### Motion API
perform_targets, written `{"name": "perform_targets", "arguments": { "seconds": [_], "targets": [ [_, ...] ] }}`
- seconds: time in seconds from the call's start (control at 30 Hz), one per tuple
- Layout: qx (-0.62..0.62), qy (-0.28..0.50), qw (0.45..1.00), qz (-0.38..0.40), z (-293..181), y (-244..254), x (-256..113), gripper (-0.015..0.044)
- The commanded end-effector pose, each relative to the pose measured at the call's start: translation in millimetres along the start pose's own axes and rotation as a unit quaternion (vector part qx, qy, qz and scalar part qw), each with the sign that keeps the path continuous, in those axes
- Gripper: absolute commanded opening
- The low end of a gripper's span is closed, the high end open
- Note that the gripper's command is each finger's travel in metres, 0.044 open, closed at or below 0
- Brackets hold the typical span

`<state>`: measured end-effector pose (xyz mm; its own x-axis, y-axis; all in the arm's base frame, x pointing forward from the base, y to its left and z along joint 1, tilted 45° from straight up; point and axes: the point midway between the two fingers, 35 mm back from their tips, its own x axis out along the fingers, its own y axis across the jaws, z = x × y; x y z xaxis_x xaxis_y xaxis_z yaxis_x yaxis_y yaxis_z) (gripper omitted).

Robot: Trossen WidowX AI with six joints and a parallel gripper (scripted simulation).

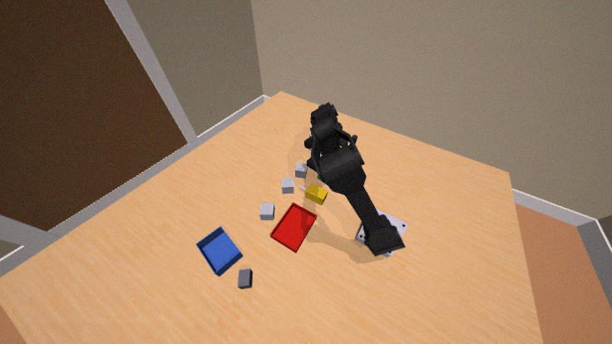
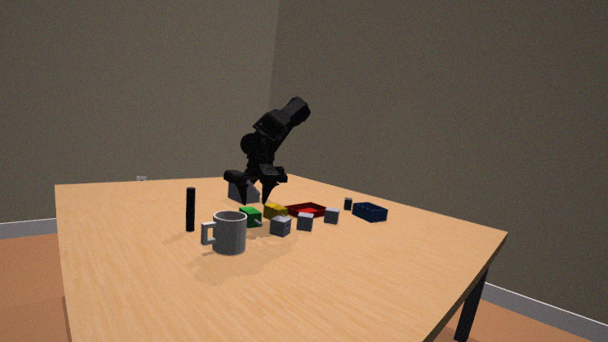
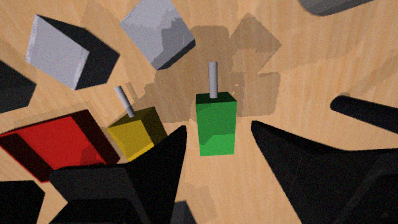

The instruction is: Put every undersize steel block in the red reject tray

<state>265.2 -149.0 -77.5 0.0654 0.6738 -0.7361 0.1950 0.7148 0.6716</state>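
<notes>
- Gripper (image 2: pixel 254 203) (image 3: pixel 218 127): open, nothing held. Fingers point down over the green gauge; top view hides the tips behind the arm.
- Green GO gauge (image 2: pixel 250 216) (image 3: pixel 217 125): on the table, handle lined up between the fingertips in wrist view, pin sticking out away from the arm base. Mostly hidden from the top.
- Yellow gauge (image 1: pixel 316 194) (image 2: pixel 275 211) (image 3: pixel 132 135): lies between green gauge and red tray, steel pin out the same general way.
- Block A (image 1: pixel 301 169) (image 2: pixel 280 225) (image 3: pixel 157 32): nearest green gauge's pin, apart from it. Small dark hole visible in a side face, exterior view.
- Block B (image 1: pixel 287 185) (image 2: pixel 305 221) (image 3: pixel 57 52): next in the row, off the yellow gauge's pin tip.
- Block C (image 1: pixel 267 211) (image 2: pixel 331 216) (image 3: pixel 15 87): end of row, beside red tray, outside it. Can't tell bore size on any of the three.
- Red reject tray (image 1: pixel 293 227) (image 2: pixel 306 210) (image 3: pixel 60 142): no block in it.
- Grey mug (image 2: pixel 229 234) (image 3: pixel 335 5) and upright black cylinder (image 2: pixel 190 209) (image 3: pixel 367 114): opposite side of green gauge from the trays.
- Blue tray (image 1: pixel 219 251) (image 2: pixel 369 211): past block C; small dark block (image 1: pixel 244 278) (image 2: pixel 348 204) just beside it.
- Arm (image 1: pixel 342 170) (image 2: pixel 272 127): bent over the work from its base plate (image 1: pixel 400 224).
</notes>
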Motion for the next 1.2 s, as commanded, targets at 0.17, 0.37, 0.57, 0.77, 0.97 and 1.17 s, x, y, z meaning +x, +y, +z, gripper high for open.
{"name": "perform_targets", "arguments": {
  "seconds": [0.17, 0.37, 0.57, 0.77, 0.97, 1.17],
  "targets": [
    [0.006, 0.001, 1.000, 0.009, -2.6, -0.3, 7.7, 0.0300],
    [0.006, 0.001, 1.000, 0.010, -2.7, -0.5, 16.0, 0.0300],
    [0.006, 0.001, 1.000, 0.010, -2.7, -0.7, 23.8, 0.0300],
    [0.006, 0.001, 1.000, 0.010, -2.8, -0.8, 31.7, 0.0300],
    [0.005, 0.001, 1.000, 0.010, -2.9, -0.8, 39.6, 0.0300],
    [0.005, 0.001, 1.000, 0.010, -3.0, -0.7, 47.4, 0.0300]
  ]
}}
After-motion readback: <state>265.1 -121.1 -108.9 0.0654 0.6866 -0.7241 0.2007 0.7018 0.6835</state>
